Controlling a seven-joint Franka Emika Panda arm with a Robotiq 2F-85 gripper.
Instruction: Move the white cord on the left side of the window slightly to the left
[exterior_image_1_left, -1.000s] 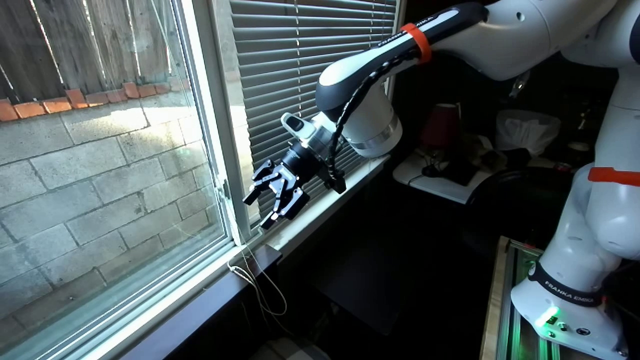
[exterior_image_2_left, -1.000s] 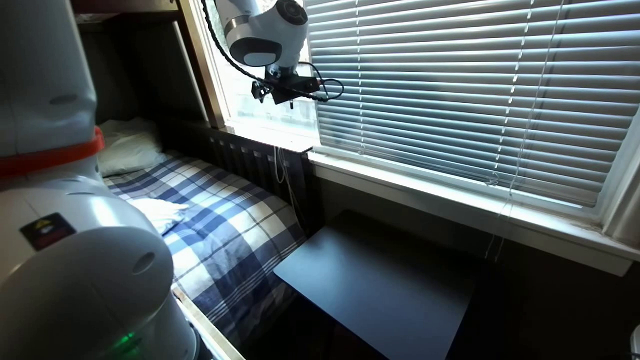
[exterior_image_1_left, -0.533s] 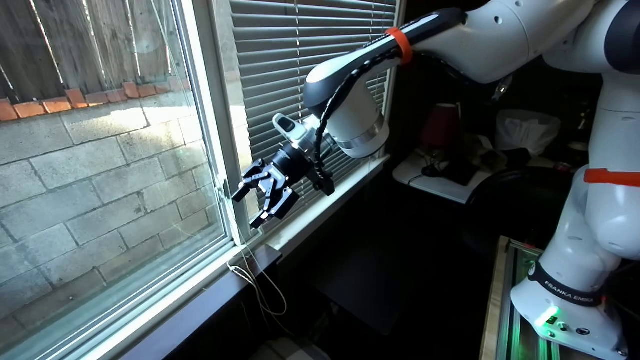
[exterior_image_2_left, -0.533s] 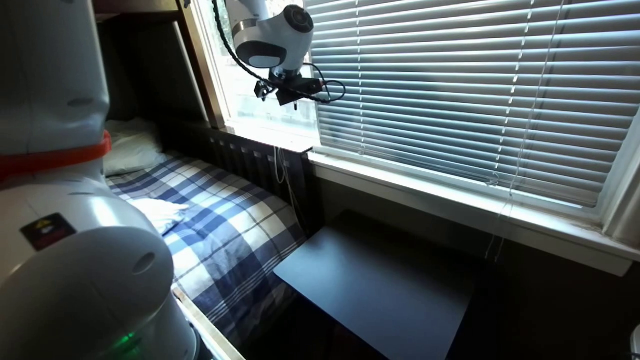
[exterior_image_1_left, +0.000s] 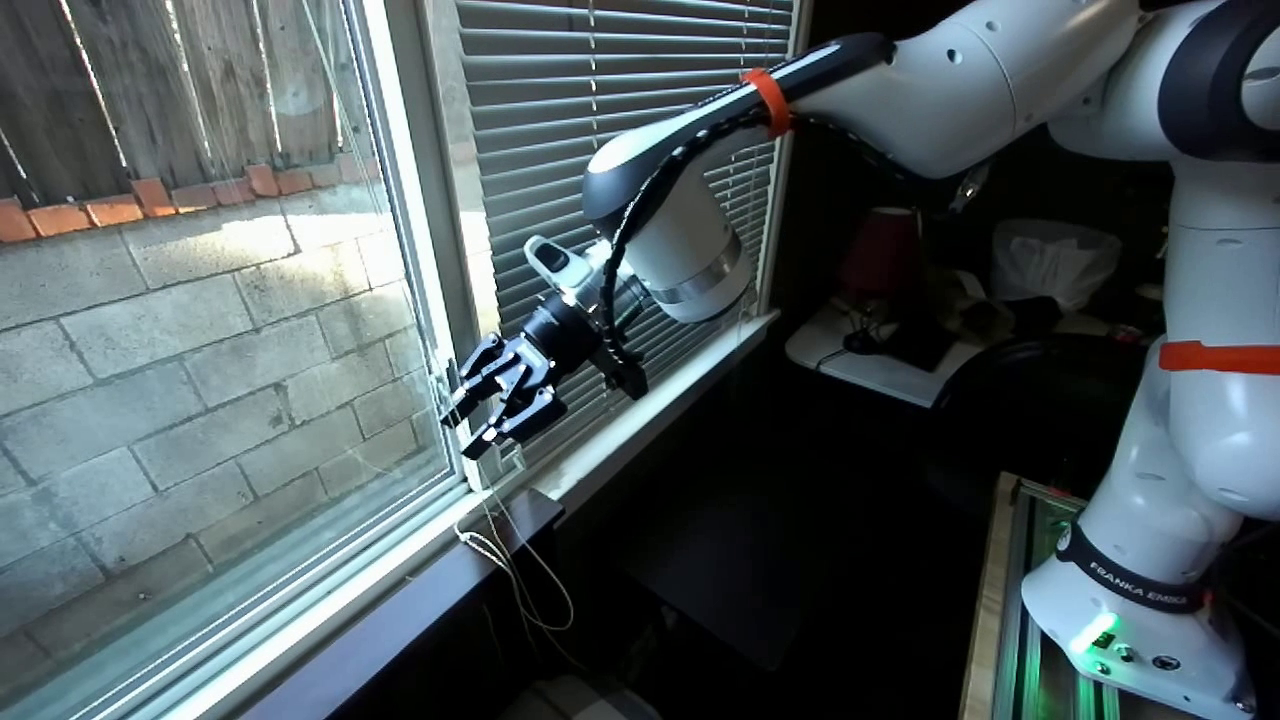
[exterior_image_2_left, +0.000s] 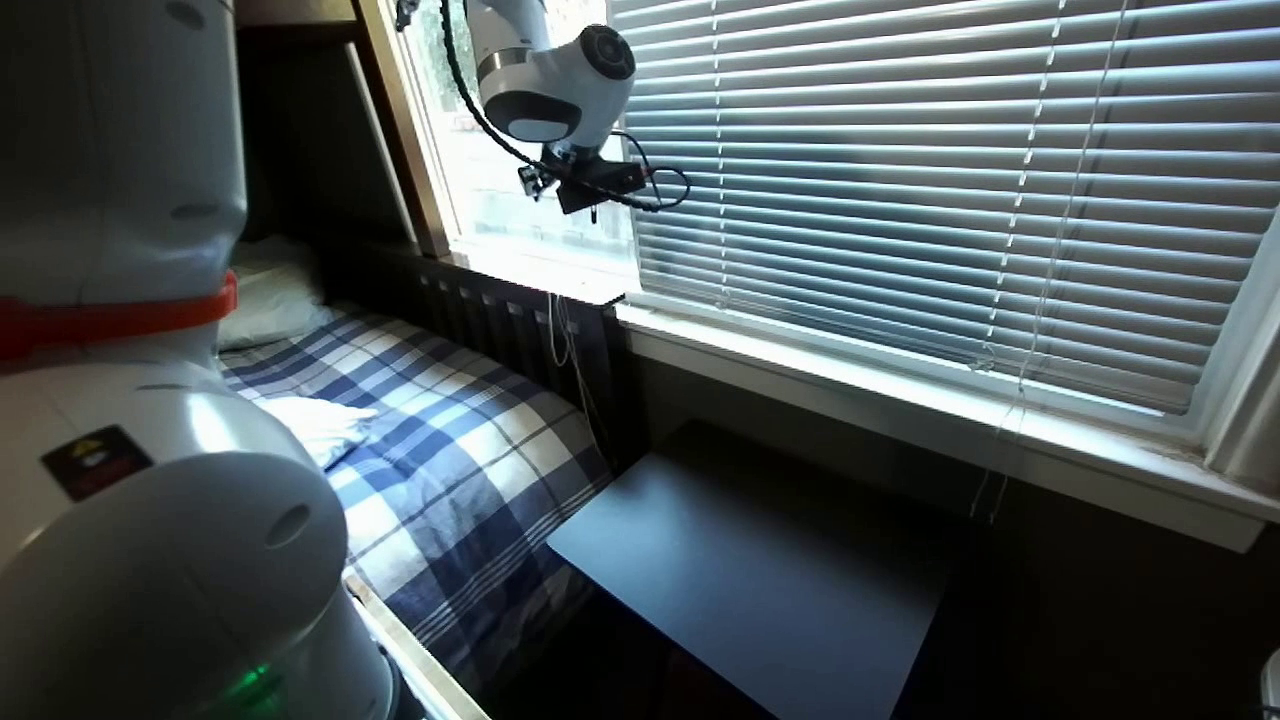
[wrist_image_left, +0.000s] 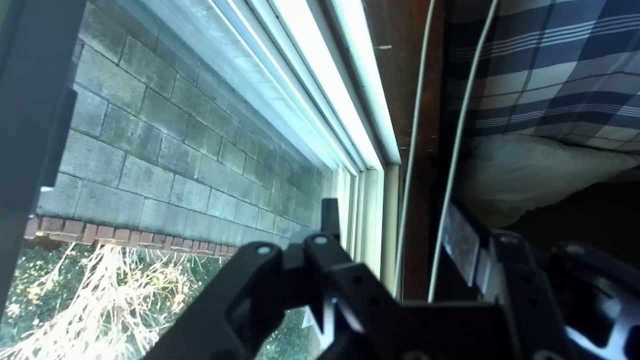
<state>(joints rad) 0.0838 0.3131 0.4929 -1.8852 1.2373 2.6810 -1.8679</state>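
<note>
The white cord hangs down from the window (exterior_image_1_left: 408, 190) and loops over the sill in an exterior view (exterior_image_1_left: 507, 565). It also hangs beside the bed in an exterior view (exterior_image_2_left: 557, 335). In the wrist view two thin strands of the white cord (wrist_image_left: 459, 125) run down between my fingers in the picture. The right strand crosses the edge of the right fingertip; I cannot tell whether they touch. My gripper (exterior_image_1_left: 461, 436) is open, tilted down toward the window's middle post. It shows open in the wrist view (wrist_image_left: 395, 227) and partly hidden in an exterior view (exterior_image_2_left: 562, 198).
Grey blinds (exterior_image_2_left: 880, 200) cover the other pane, above a white sill (exterior_image_2_left: 850, 375). A black table (exterior_image_2_left: 760, 570) stands below it. A plaid bed (exterior_image_2_left: 450, 450) with a dark slatted rail stands at the left. A dark looped cable (exterior_image_2_left: 668, 187) hangs at the wrist.
My gripper has moved left in an exterior view, from in front of the blinds to the window's middle post near the cord. It is closing. The hanging cord looks unmoved.
</note>
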